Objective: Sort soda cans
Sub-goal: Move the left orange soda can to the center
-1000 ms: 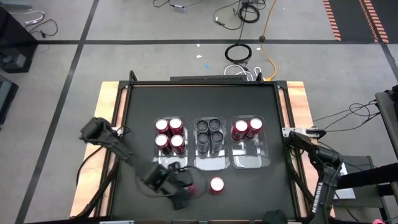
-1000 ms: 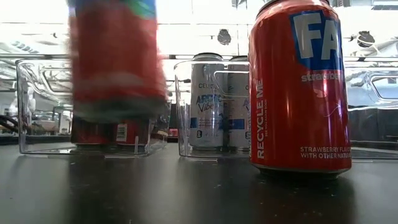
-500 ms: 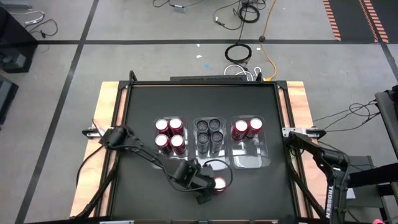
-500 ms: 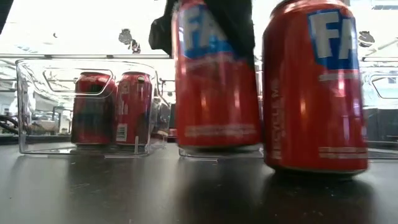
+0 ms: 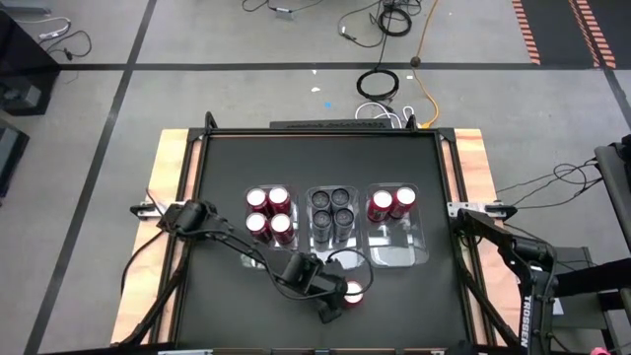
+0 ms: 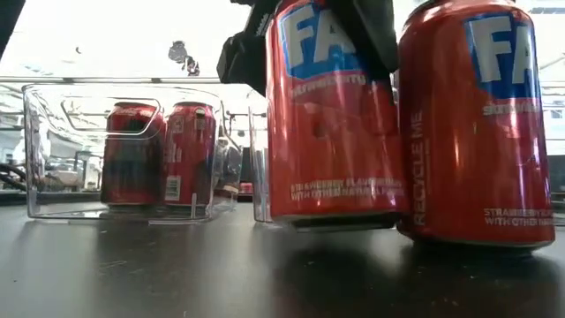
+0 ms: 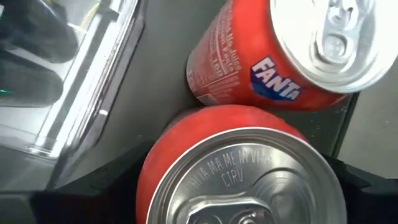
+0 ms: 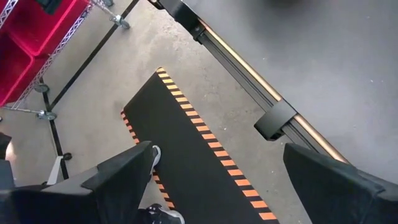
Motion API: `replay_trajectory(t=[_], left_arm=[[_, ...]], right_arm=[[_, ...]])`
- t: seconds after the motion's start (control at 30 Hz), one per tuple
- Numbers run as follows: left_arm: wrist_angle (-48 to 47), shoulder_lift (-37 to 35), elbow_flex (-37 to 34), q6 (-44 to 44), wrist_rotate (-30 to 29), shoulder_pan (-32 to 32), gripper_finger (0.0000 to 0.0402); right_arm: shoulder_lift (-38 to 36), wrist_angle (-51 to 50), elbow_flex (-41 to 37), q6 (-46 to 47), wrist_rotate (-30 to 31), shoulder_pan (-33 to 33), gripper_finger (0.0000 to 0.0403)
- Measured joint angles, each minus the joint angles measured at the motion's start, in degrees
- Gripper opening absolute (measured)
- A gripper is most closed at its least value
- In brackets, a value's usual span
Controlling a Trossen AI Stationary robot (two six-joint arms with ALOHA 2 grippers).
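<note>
Our left tool (image 5: 333, 300) grips a red can (image 6: 334, 115) just off the counter (image 5: 227, 168), touching a standing red can (image 6: 481, 124), while our right tool (image 8: 211, 180) waits open, empty, off the counter's side.

The left gripper (image 5: 333, 304) covers most of its held can (image 6: 334, 115) from above; in the low view that can's top is cut off by the edge. Just beside it, the second can (image 6: 481, 124) stands just inside the right edge. In the left wrist view the fingertips are hidden behind the held can.
</note>
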Motion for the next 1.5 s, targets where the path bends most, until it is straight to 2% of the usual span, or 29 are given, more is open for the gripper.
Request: replay_trajectory(t=[0.2, 0.5, 0.87, 1.17, 1.37, 1.5], left_arm=[[-0.3, 0.0, 0.0, -0.4, -0.5, 0.9, 0.033], [0.4, -0.3, 0.0, -0.2, -1.8, 0.9, 0.0387], [-0.6, -0.3, 0.2, -0.4, 0.1, 0.8, 0.0391], [-11.9, -0.2, 7.7, 1.7, -3.8, 0.0, 0.0391], [-13.5, -0.2, 14.0, 4.8, -3.6, -0.7, 0.0391], [-19.5, -0.2, 19.3, 10.5, -2.7, -0.9, 0.0391]], right_arm=[[0.0, 0.1, 0.0, 0.2, 0.0, 0.0, 0.0354], [0.0, 0.1, 0.0, 0.2, 0.0, 0.0, 0.0354], [0.0, 0.1, 0.0, 0.9, 0.0, 0.0, 0.0354], [0.0, 0.3, 0.0, 3.6, 0.3, -0.4, 0.0354], [0.0, 0.4, 0.0, 3.6, 0.3, -1.8, 0.0354], [0.0, 0.3, 0.0, 2.9, 0.3, -3.5, 0.0354]])
